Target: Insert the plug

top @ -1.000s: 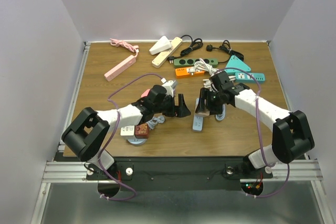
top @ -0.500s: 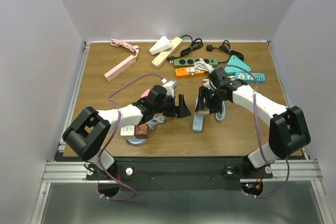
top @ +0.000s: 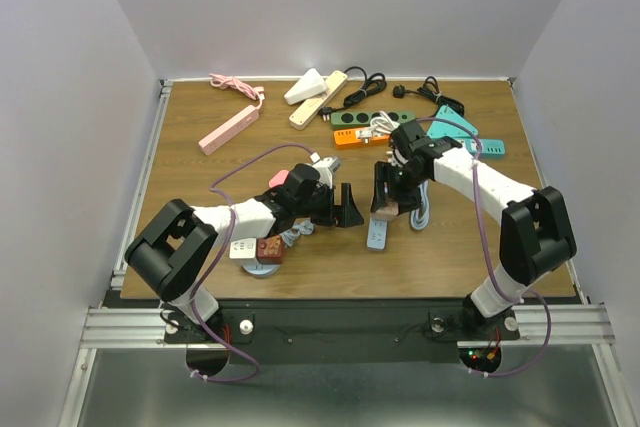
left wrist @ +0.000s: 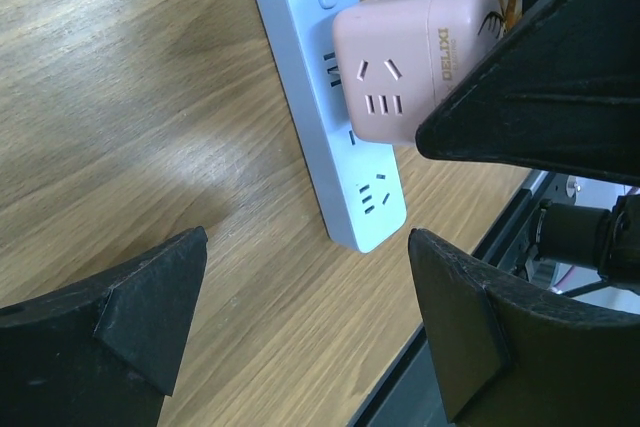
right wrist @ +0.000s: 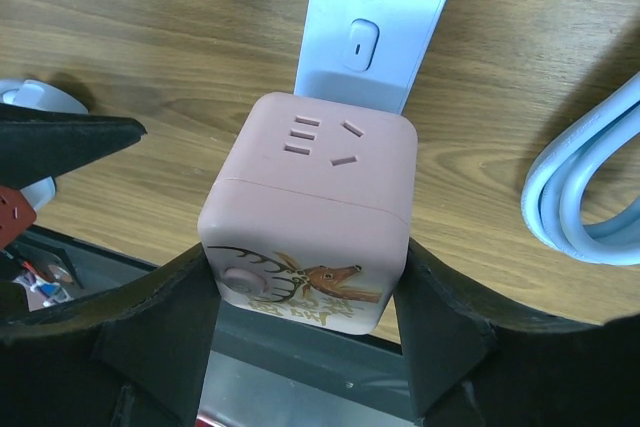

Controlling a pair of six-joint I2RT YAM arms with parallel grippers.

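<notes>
Right arm (top: 470,179) farther left, cube (right wrist: 305,212) over strip (left wrist: 345,197)

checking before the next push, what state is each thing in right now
right gripper, shut on pink cube adapter
pink cube adapter, on the light blue power strip; fully seated or not, cannot tell
light blue power strip, flat on table, end socket free
left gripper, open, empty, by the strip end
strip cable, looped loose on table

Both arms reach inward from their bases, elbows bent, toward the pink cube (right wrist: 310,197). The right tool (top: 388,195) points steeply down, its fingers (right wrist: 150,332) clamped against the cube's two sides. The left tool (top: 346,205) lies low just left of the cube, jaws spread wide.
</notes>
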